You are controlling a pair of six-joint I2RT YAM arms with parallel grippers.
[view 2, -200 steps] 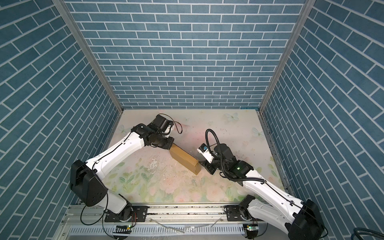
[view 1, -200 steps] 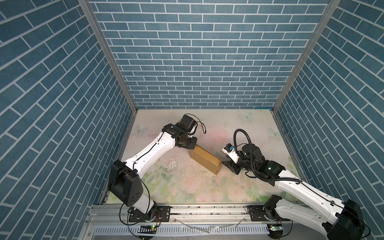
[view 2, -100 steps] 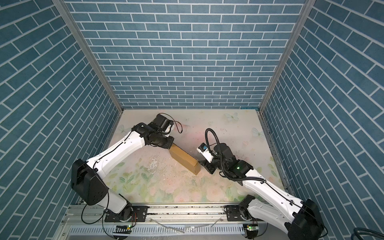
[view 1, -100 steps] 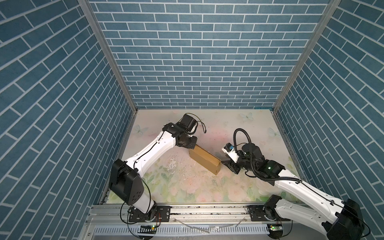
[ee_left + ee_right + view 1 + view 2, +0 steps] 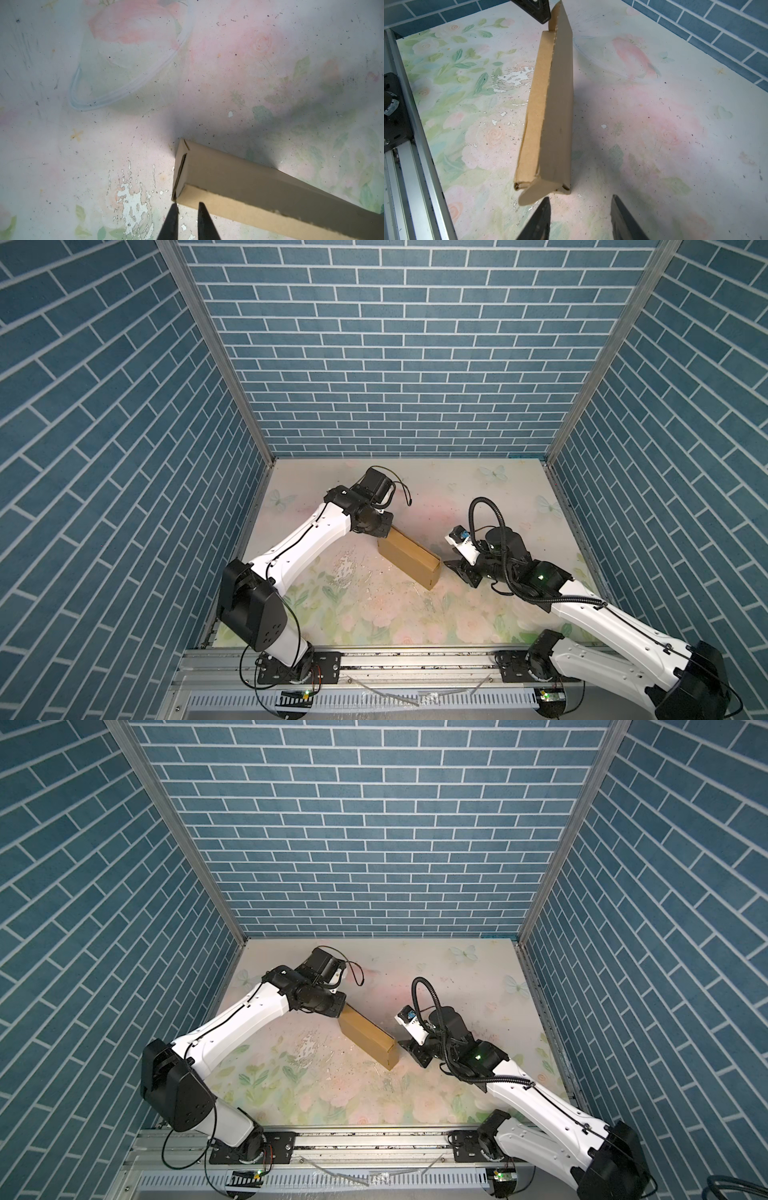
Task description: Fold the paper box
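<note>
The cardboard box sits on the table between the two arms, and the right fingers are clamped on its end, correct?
No. The right fingers are open near the box, gripping nothing; the right wrist view shows it. The rest holds.

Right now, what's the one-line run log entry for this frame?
paper box: folded, standing on edge | left gripper: slightly open at box corner, empty | right gripper: open, empty, facing protruding end tab

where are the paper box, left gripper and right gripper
paper box (image 5: 409,554), in a top view, top face
left gripper (image 5: 187,205), left wrist view, midway between its fingertips
right gripper (image 5: 581,197), right wrist view, midway between its fingertips
</note>
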